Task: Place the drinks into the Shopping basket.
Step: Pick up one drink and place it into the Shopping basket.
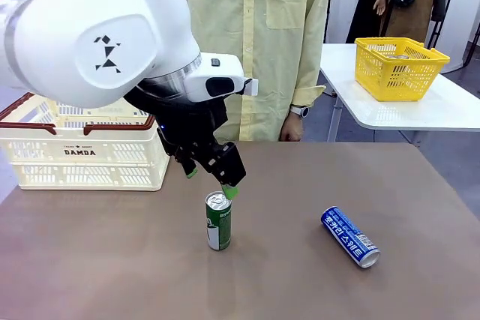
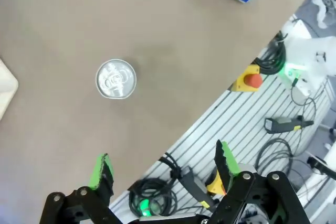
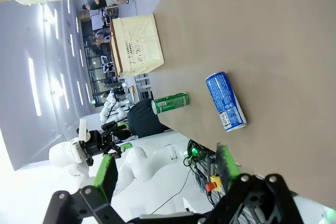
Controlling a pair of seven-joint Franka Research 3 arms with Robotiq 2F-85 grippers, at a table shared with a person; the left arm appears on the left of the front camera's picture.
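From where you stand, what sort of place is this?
Probably a robot lab staged as a shop: a green can, a blue can and a basket on the table, with cables and a red stop button beside it.

green-and-white can [image 1: 218,224], blue can [image 1: 350,237] with white lettering, cream slotted basket [image 1: 45,157] with brown rim.
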